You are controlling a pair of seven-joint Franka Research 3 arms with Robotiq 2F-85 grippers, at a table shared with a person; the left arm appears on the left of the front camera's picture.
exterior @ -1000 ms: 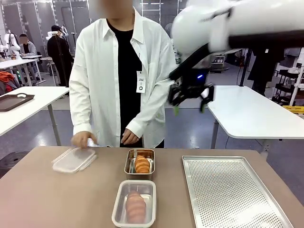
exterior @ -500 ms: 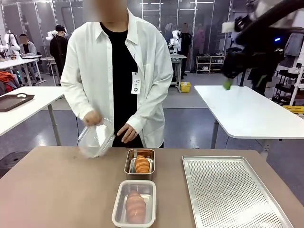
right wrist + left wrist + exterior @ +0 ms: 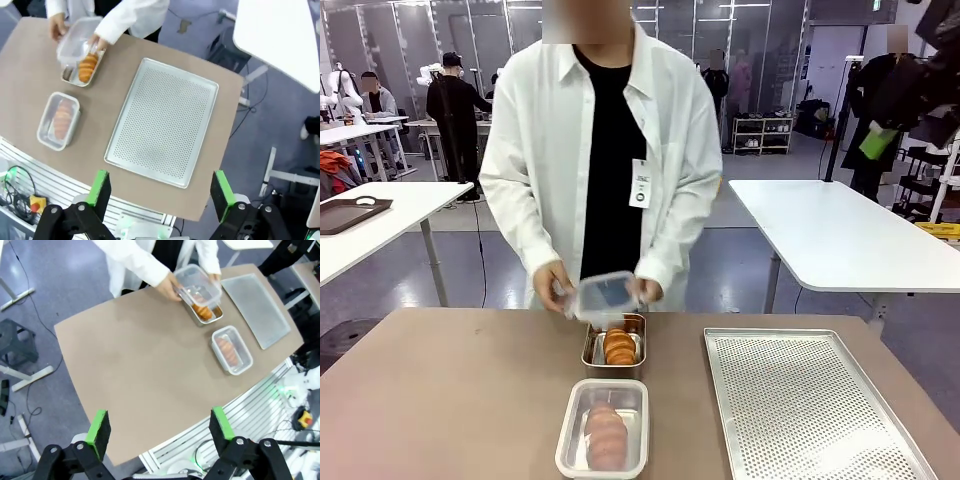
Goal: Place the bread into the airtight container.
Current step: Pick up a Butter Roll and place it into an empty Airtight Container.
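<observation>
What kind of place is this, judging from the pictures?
Probably a robot lab or test hall: rows of white work tables, a metal shelf rack at the back, and a brown table with bread containers.

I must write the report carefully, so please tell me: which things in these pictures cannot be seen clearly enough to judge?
- Whether the clear lid touches the open metal container: front view, the person's hands cover its edges.
- The far end of the bread in that container: left wrist view, the lid hides it.
- The bread in the near container: blurred by its closed lid.
- Right gripper: front view, too small and dark to judge its fingers.
</observation>
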